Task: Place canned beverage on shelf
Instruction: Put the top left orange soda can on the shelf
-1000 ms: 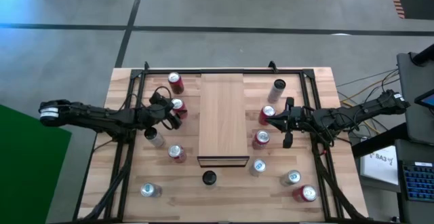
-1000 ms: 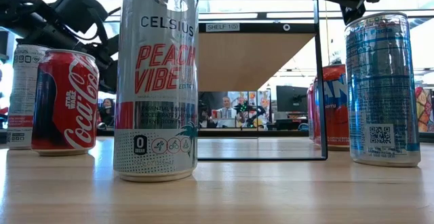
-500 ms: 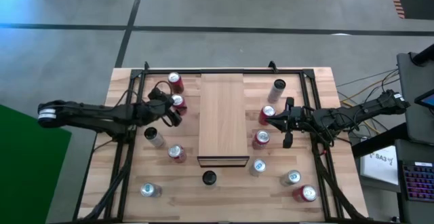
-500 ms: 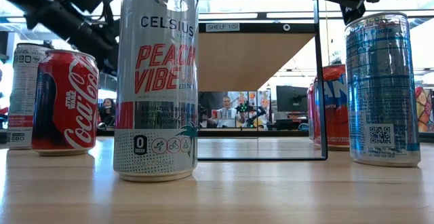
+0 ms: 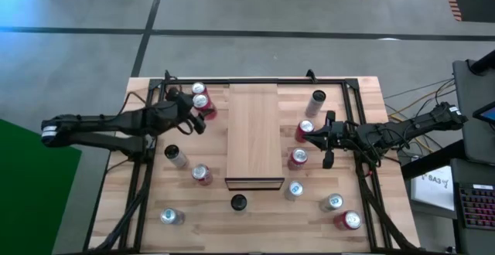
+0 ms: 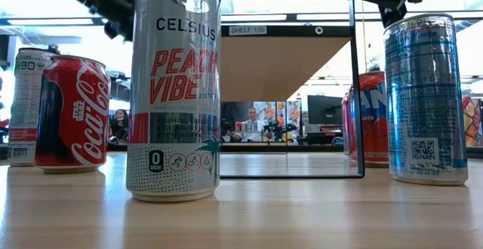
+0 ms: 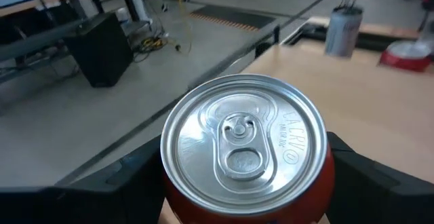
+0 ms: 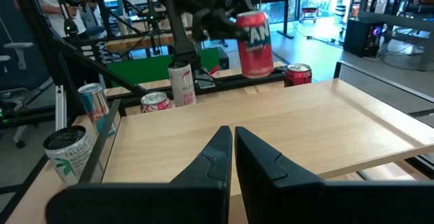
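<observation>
the left claw (image 5: 197, 110) grips a red can (image 5: 200, 101) by its sides, lifted clear above the counter (image 5: 255, 220). we see it at about ten o'clock from the shelf (image 5: 253, 135), just beside its far left corner. the right claw (image 5: 305, 137), fingers pressed together and holding nothing, waits at three o'clock of the shelf.

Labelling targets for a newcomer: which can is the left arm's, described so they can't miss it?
Start at the shelf, the long light board mid-table, and look past its left edge toward the far corner. There the left gripper has its jaws around a red can. Unlike the neighbouring red can standing on the table, it is lifted clear of the surface.
</observation>
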You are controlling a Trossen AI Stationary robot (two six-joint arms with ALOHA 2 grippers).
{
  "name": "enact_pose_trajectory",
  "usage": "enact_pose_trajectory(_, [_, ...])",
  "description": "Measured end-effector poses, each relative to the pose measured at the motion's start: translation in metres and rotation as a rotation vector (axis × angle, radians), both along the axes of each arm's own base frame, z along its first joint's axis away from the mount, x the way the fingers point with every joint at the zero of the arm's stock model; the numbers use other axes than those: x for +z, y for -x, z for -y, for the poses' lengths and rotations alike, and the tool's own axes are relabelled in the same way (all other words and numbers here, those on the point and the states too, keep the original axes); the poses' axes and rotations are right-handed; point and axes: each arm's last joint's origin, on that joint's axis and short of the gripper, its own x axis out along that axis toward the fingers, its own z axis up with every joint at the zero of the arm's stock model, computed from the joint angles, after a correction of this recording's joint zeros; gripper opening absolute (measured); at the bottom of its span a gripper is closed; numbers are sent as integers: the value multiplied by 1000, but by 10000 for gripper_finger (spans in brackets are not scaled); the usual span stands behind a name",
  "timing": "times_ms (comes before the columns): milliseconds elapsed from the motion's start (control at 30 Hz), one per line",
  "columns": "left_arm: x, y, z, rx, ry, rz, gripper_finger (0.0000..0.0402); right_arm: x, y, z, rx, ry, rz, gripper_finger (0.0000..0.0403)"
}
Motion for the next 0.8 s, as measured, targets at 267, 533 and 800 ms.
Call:
enact_pose_trajectory(267, [25,-14,0,-58,-1,37,292,0,0,0,0,0,0,11])
enact_pose_trajectory(533, [35,-37,-3,-61,-3,16,292,0,0,0,-1,-21,3,11])
enact_pose_trajectory(800, [42,-64,-7,-72,-28,-23,292,0,0,0,-1,-28,5,11])
